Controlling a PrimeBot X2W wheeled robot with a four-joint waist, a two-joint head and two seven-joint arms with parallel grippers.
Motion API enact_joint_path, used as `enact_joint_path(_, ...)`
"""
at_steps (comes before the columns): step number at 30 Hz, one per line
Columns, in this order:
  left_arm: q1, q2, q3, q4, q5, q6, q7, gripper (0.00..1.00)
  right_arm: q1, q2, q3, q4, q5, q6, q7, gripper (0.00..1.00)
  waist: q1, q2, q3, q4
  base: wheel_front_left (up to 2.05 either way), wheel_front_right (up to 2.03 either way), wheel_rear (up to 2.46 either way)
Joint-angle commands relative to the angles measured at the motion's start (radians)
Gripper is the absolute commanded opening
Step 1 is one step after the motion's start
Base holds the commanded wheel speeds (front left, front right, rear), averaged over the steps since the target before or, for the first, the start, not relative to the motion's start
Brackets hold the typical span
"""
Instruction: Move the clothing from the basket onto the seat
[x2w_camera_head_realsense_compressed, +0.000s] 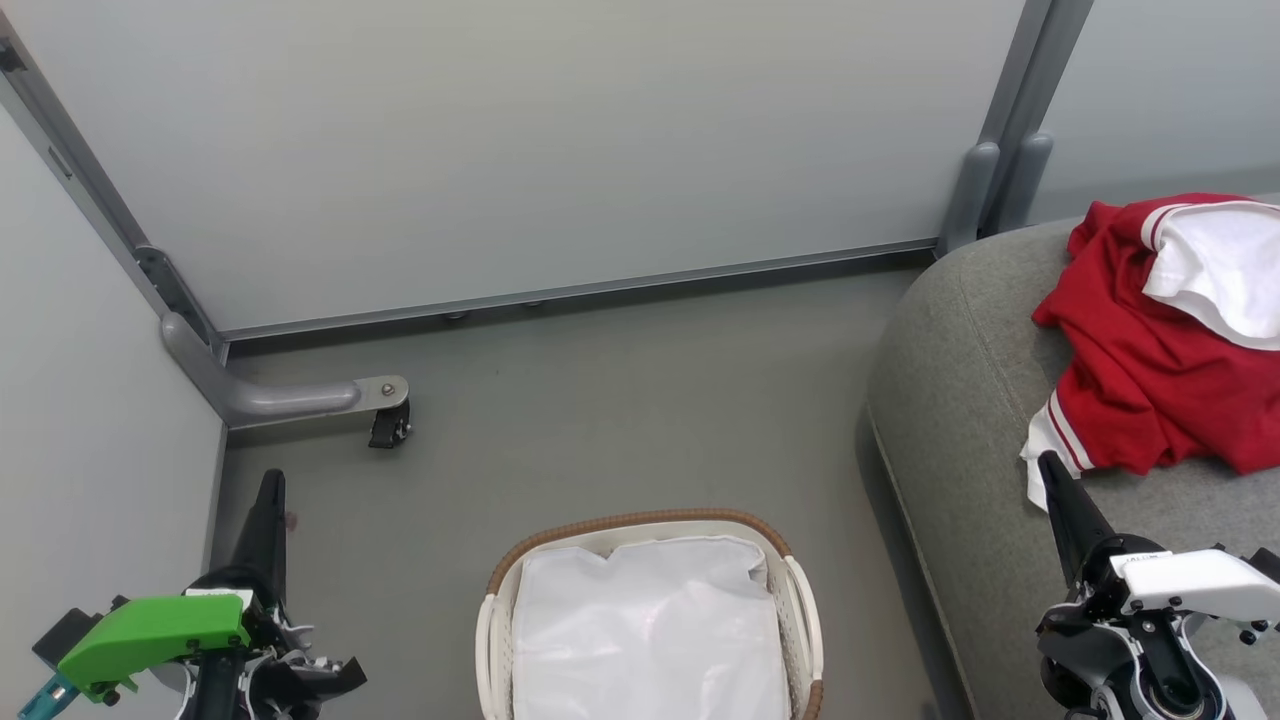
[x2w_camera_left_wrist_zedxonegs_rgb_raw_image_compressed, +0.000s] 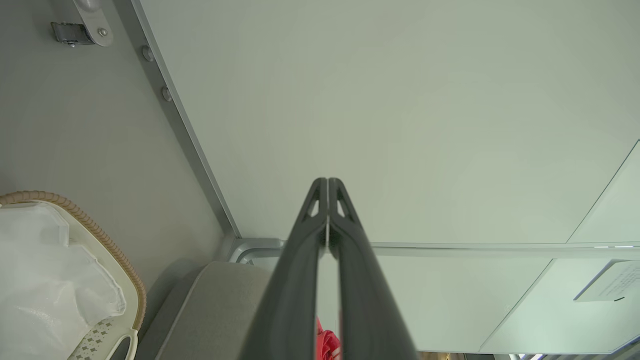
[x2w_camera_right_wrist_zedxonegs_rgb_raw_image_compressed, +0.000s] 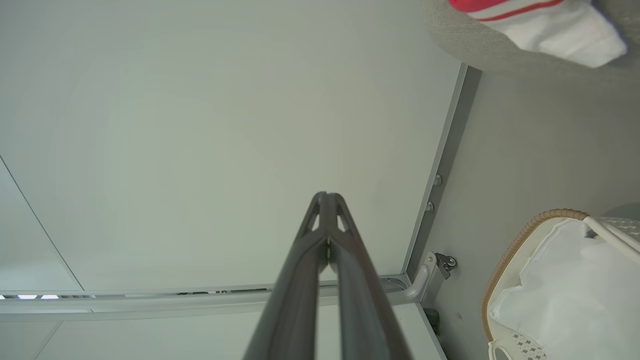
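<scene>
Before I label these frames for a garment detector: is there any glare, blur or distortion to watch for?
Head view: even soft light, sharp; the liner in the basket is nearly washed out. Left wrist view: left gripper looms large and softens toward the bottom edge. Right wrist view: same with the right gripper; the clothing is cropped at the top edge.

We count one basket (x2w_camera_head_realsense_compressed: 806, 610) holding one white liner (x2w_camera_head_realsense_compressed: 650, 630), one grey seat (x2w_camera_head_realsense_compressed: 960, 400), and one heap of red-and-white clothing (x2w_camera_head_realsense_compressed: 1140, 360); how many garments make up that heap we cannot tell. We count two grippers: the left gripper (x2w_camera_head_realsense_compressed: 272, 480) and the right gripper (x2w_camera_head_realsense_compressed: 1047, 461).
</scene>
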Motion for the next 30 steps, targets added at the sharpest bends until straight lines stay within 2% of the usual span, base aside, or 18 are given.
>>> enact_joint_path(1,-0.016,0.006,0.005,-0.005,-0.021,-0.006,0.004,0.00,-0.009,-0.006,-0.004,-0.005,0.021,0.000,0.006,0.00,0.0000,0.0000,0.000,0.000,0.00,0.00,0.00)
enact_joint_path(30,-0.014,0.006,0.005,-0.005,-0.022,-0.006,0.007,0.00,-0.009,-0.006,-0.004,-0.005,0.024,0.000,0.007,0.00,0.0000,0.0000,-0.001,-0.001,0.00,0.00,0.00)
